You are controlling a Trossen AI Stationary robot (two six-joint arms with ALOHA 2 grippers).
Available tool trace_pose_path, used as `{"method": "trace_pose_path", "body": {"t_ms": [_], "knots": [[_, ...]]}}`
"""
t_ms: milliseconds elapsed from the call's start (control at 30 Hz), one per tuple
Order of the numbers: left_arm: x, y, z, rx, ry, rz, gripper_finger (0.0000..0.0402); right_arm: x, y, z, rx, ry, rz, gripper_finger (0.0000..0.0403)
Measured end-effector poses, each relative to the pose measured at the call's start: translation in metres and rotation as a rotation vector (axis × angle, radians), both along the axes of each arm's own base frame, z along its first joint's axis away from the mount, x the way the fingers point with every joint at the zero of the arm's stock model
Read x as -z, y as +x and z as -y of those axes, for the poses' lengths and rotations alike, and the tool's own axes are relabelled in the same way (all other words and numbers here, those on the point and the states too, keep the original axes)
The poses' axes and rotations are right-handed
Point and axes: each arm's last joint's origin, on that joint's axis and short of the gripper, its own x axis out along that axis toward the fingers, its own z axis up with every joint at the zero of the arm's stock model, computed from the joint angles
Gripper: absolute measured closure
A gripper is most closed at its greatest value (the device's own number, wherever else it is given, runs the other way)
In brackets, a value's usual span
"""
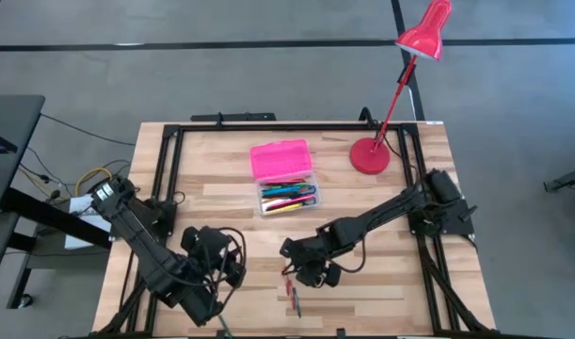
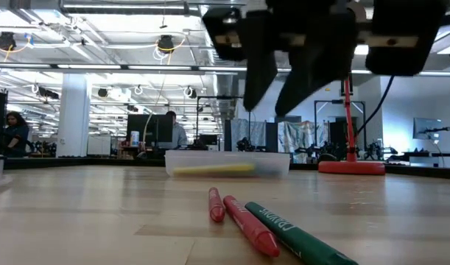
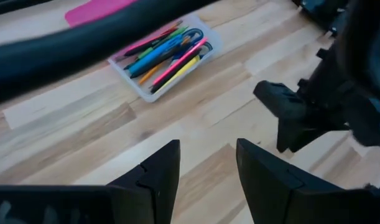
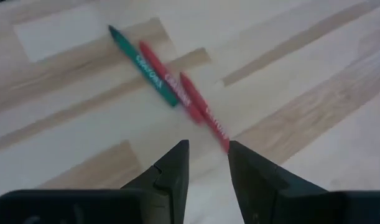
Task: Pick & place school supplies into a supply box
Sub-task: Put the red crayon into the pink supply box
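— Wax, by the look of them: three crayons lie on the bare wood at the near edge of the table, the green crayon [image 4: 141, 66] with one red crayon [image 4: 165, 81] pressed along its side, and a second red crayon [image 4: 205, 113] touching the end of that pair.

— And the robot?

— The right gripper [image 4: 207, 163] hangs just above them, jaws parted and holding nothing, with the nearest red tip showing in the gap between its fingers. The left gripper [image 3: 206, 167] waits off to the near left, also apart and empty.

— How will they handle?

— Light and stiff, I'd say, but round and paper-wrapped, so inclined to roll, and likely to snap if pinched hard. I'd take one across the middle of its shaft, fingers square to its length.

— Which way do they run?

— From above, their long axes go roughly near to far, leaning slightly, all three close to parallel.

— Where do they go?

— Into the supply box [image 1: 287, 199], well apart toward the far middle, its pink lid [image 1: 280, 159] folded back and plenty of pens [image 3: 165, 51] already inside.
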Motion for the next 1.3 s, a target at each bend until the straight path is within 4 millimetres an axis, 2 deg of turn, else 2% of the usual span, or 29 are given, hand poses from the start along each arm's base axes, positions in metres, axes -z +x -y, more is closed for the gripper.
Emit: {"method": "trace_pose_path", "body": {"t_ms": [300, 500, 800, 1300], "knots": [[0.029, 0.0, 0.001, -0.053, -0.004, -0.003, 0.0251, 0.027, 0.023, -0.006, 0.001, -0.006, -0.025, 0.0296], [0.033, 0.001, 0.002, -0.052, -0.016, -0.001, 0.0251, 0.046, 0.033, -0.01, 0.008, -0.02, -0.06, 0.0296], [0.033, 0.0, 0.004, -0.043, -0.021, -0.008, 0.0251, 0.047, 0.038, -0.011, 0.012, -0.022, -0.049, 0.0296], [0.033, 0.0, 0.004, -0.025, -0.01, -0.02, 0.0251, 0.05, 0.044, 0.011, 0.051, -0.024, -0.071, 0.0296]]}}
